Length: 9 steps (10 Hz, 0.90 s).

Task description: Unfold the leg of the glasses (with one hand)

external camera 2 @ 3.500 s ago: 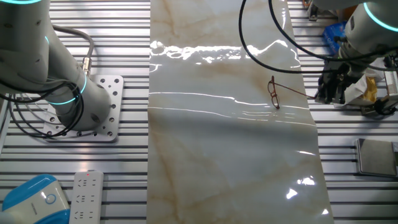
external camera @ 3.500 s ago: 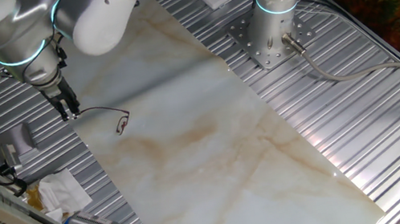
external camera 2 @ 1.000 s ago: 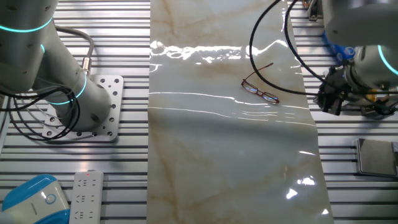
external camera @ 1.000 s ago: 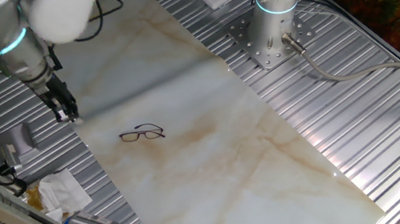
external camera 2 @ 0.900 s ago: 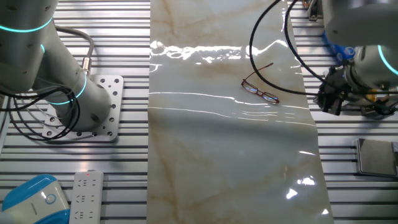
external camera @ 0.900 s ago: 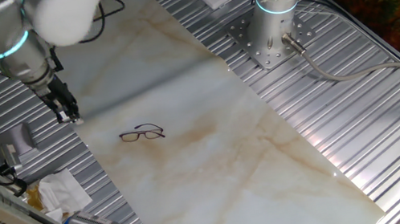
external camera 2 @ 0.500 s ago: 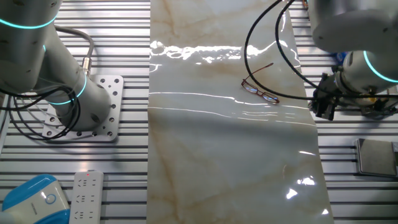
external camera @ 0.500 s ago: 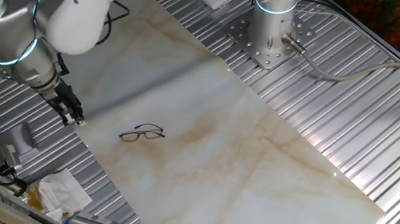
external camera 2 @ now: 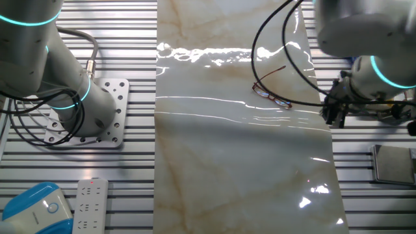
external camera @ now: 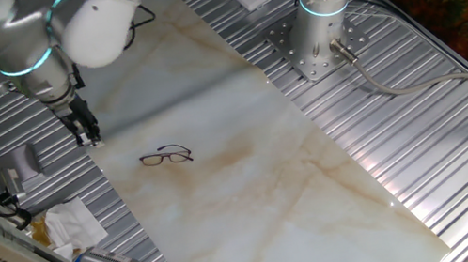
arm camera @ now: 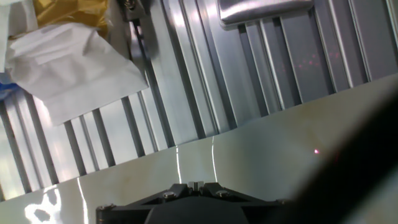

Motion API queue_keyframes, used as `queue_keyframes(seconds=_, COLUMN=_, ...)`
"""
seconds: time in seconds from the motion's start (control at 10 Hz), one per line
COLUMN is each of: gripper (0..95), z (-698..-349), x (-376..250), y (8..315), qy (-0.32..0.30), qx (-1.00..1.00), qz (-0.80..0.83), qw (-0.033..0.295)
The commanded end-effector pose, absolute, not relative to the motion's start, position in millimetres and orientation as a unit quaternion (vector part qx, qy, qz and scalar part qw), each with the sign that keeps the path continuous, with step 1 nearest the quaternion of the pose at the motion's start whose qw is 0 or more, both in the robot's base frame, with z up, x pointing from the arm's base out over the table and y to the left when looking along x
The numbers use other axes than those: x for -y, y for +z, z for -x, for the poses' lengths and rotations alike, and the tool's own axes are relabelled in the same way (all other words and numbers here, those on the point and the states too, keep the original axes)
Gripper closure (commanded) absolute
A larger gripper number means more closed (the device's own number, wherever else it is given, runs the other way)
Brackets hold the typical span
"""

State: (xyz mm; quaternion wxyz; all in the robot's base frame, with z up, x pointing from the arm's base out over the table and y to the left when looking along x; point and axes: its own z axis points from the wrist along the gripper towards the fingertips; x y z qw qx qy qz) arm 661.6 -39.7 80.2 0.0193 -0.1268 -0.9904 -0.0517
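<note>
Glasses (external camera: 166, 156) lie on the marble mat (external camera: 250, 166), lenses side by side, near the mat's edge on the gripper's side; in the other fixed view (external camera 2: 272, 97) one thin arm sticks out up and away from the frame, the 2nd arm too thin to make out. Gripper (external camera: 88, 136) hangs at the mat's edge, tips over the line where marble meets the ribbed metal table (external camera: 429, 155), apart from the glasses w/ bare marble between; nothing held. In the other fixed view the gripper (external camera 2: 329, 116) is dark & a bit blurred, right of the glasses. Fingers look close together in both fixed views; hand view shows the gripper's dark fingers at bottom, tips together. Hand view looks down on the marble edge, metal ribs, a white crumpled paper (arm camera: 68, 68) top left w/ smth yellow (arm camera: 71, 12) behind it. 2nd arm's base (external camera: 314, 41) bolted to table across the mat. White power strip & blue-white device (external camera 2: 36, 207) at bottom left in the other fixed view.
</note>
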Motion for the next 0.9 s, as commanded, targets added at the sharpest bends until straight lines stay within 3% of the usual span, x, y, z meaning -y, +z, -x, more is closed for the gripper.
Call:
queue_keyframes(seconds=0.1, gripper=95.0, z=-664.6, x=37.3, y=66.6, qy=-0.048, qx=0.99, qz=0.127, qw=0.02)
queue_keyframes(seconds=0.9, gripper=95.0, z=-660.8, x=37.4, y=53.0, qy=-0.048, qx=0.991, qz=0.124, qw=0.027)
